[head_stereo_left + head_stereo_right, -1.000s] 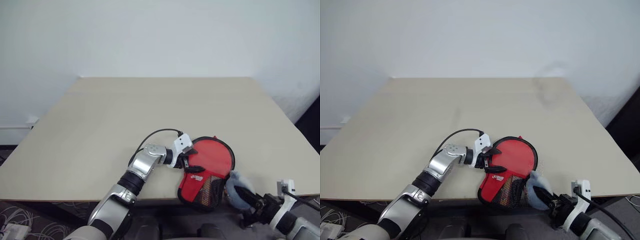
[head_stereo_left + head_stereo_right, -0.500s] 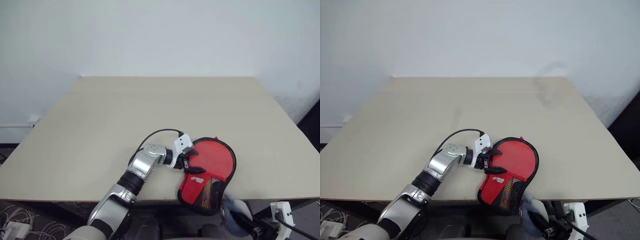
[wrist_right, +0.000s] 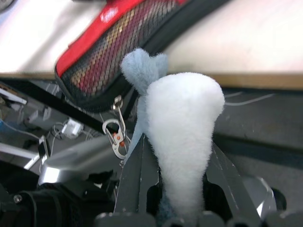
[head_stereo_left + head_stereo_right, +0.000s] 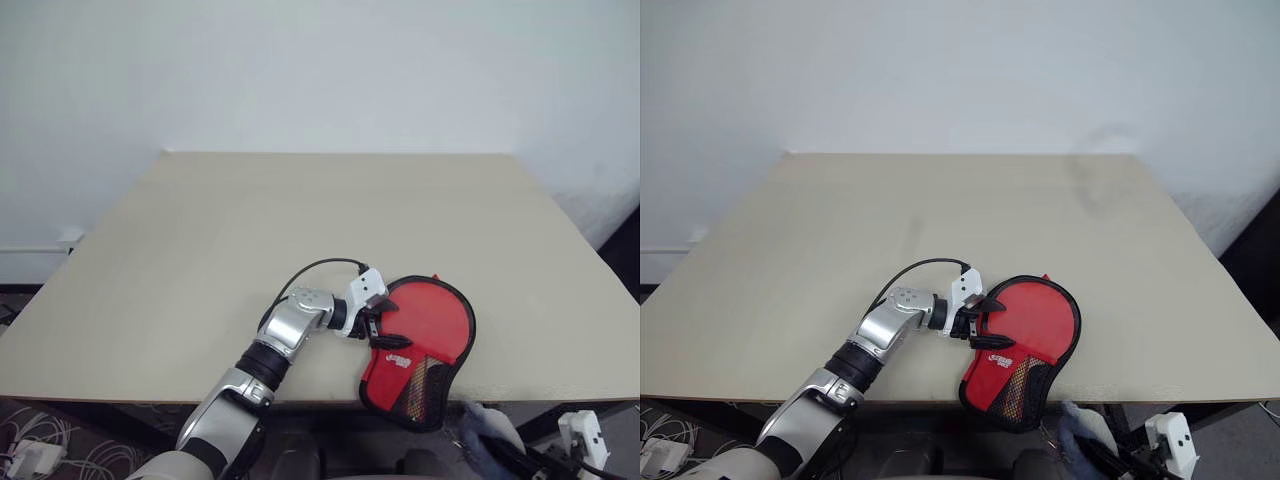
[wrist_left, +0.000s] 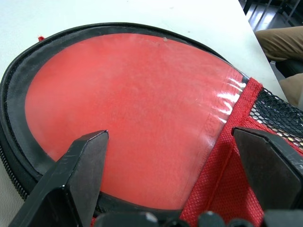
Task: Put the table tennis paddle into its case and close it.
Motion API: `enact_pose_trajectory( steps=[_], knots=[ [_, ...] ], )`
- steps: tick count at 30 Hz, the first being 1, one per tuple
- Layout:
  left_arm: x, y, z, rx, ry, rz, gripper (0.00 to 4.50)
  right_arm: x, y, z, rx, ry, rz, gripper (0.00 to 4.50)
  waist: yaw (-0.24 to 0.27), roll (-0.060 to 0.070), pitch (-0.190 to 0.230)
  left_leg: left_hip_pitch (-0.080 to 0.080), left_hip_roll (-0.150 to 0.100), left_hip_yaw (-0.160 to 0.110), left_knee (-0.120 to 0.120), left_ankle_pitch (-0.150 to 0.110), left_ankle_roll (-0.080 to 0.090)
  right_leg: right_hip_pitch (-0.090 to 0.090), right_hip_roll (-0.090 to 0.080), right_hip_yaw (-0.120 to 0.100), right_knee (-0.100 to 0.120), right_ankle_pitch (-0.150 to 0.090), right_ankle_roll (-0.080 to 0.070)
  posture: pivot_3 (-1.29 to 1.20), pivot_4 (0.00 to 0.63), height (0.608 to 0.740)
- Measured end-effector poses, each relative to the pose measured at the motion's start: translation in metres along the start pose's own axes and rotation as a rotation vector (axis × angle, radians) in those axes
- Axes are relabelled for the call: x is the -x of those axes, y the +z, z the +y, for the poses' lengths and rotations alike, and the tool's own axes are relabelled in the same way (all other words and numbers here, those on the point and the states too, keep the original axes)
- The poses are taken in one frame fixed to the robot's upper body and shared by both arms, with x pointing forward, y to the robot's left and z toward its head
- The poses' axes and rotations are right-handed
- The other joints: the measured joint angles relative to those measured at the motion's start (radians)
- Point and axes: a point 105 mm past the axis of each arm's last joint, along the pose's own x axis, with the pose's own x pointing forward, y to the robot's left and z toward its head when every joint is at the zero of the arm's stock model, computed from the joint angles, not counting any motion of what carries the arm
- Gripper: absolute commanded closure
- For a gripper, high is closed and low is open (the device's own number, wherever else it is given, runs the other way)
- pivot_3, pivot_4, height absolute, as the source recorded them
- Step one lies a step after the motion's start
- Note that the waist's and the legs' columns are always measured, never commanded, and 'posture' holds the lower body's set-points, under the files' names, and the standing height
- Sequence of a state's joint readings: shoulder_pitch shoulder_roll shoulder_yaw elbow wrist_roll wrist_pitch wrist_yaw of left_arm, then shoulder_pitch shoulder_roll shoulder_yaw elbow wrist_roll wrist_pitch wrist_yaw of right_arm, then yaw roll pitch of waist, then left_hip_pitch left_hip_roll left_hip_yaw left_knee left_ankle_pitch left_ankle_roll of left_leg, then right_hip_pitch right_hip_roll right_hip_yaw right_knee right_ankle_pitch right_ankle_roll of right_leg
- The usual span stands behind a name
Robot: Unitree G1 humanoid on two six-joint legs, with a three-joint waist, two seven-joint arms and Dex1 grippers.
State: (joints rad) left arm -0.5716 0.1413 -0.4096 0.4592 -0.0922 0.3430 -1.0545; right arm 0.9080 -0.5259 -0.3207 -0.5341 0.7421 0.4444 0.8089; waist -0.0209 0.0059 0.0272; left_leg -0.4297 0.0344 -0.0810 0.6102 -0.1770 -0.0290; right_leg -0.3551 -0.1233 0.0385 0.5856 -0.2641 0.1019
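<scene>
Case [image 4: 418, 352] sits at the near edge of the table [image 4: 200, 250], narrow handle end hanging off that edge, round end further in. Left gripper [image 4: 373, 325] is at the case's left side, jaws spread wide with both fingers over the case's top face; no squeeze visible. My read: it's there as a brace so the case doesn't slide or tip off the edge, since the handle end is unsupported.

Right gripper [image 3: 177, 187] is below the table edge, just past the case's hanging end, clenched on a pale grey-blue soft lump [image 3: 177, 123]. Can't tell what the lump is for. A small metal clip [image 3: 114, 137] dangles beside the lump, under the case's mesh end; whether it's tied to the zip I can't tell.

Case look: red outside, black trim all round, zip teeth along the rim, mesh patch with a small logo tab toward the handle end. The round part has a smooth red face under a clear glossy layer, reflections on it near the mesh. Could be the paddle's rubber seen through a window, could be the case panel itself; can't tell. No wooden handle is in sight, so likely the paddle is already inside.

Zip state: rim looks flat and together in the wrist view, but whether it's fully closed can't be confirmed.
</scene>
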Motion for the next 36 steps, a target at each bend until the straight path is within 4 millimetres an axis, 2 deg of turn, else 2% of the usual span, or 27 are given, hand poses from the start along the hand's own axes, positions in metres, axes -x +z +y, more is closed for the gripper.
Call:
enact_pose_trajectory(
  steps=[5, 12, 15, 23, 27, 31, 34, 36],
  knots=[
    [-0.001, 0.0, 0.001, 0.002, 0.007, -0.001, 0.0, 0.004, 0.017, -0.004, 0.032, 0.012, -0.071, 4.17, 0.0, 0.0, 0.0, 0.0, 0.0, 0.0, 0.001, 0.0, 0.0, 0.0, 0.0, 0.0, 0.0, 0.0, 0.0, 0.0, 0.0, 0.74],
    [0.001, 0.001, 0.007, 0.022, 0.01, -0.021, 0.0, 0.008, 0.016, -0.011, 0.019, 0.031, -0.121, 4.17, -0.001, 0.001, 0.001, 0.0, 0.0, 0.001, 0.001, 0.0, 0.0, 0.0, 0.0, 0.0, 0.0, 0.0, 0.0, 0.0, 0.0, 0.74],
    [0.001, 0.001, 0.008, 0.02, 0.01, -0.024, 0.0, 0.011, 0.021, -0.018, 0.027, 0.021, -0.144, 3.18, -0.002, 0.001, 0.001, 0.0, 0.0, 0.001, 0.002, 0.0, 0.0, 0.0, 0.0, 0.0, 0.0, 0.0, 0.0, 0.0, 0.0, 0.74],
    [0.001, 0.001, 0.011, 0.037, 0.007, -0.033, 0.0, 0.021, 0.024, -0.036, 0.008, -0.012, -0.181, 0.16, -0.003, 0.002, 0.001, 0.0, 0.0, 0.001, 0.002, 0.0, 0.0, 0.0, 0.0, 0.0, 0.0, 0.0, 0.0, 0.0, 0.0, 0.74],
    [0.004, 0.0, 0.013, 0.061, 0.008, -0.049, 0.0, 0.014, 0.032, -0.023, 0.03, -0.033, -0.22, 0.07, -0.006, 0.004, 0.002, 0.0, 0.001, -0.001, 0.0, 0.0, 0.0, -0.001, 0.001, -0.001, 0.0, 0.0, 0.0, 0.0, 0.0, 0.74],
    [0.008, 0.002, 0.017, 0.116, 0.011, -0.076, 0.0, -0.011, 0.059, -0.009, 0.065, -0.076, -0.333, 0.07, -0.024, 0.006, 0.003, -0.004, 0.003, -0.003, -0.004, 0.0, 0.0, 0.001, 0.002, -0.005, -0.004, 0.0, 0.0, 0.0, 0.0, 0.74],
    [0.009, 0.004, 0.018, 0.118, 0.01, -0.08, 0.0, -0.027, 0.089, -0.018, 0.053, -0.168, -0.432, 0.07, -0.026, 0.009, 0.003, -0.011, 0.004, -0.001, -0.009, 0.0, 0.0, -0.003, 0.001, -0.008, -0.01, 0.001, -0.001, 0.0, 0.0, 0.74],
    [0.011, 0.005, 0.018, 0.119, 0.004, -0.087, 0.0, -0.037, 0.108, -0.028, 0.035, -0.241, -0.459, 0.07, -0.026, -0.001, 0.009, -0.008, 0.005, 0.001, -0.015, 0.0, 0.0, -0.005, 0.002, -0.008, -0.01, 0.004, -0.005, 0.0, 0.0, 0.74]
  ],
)
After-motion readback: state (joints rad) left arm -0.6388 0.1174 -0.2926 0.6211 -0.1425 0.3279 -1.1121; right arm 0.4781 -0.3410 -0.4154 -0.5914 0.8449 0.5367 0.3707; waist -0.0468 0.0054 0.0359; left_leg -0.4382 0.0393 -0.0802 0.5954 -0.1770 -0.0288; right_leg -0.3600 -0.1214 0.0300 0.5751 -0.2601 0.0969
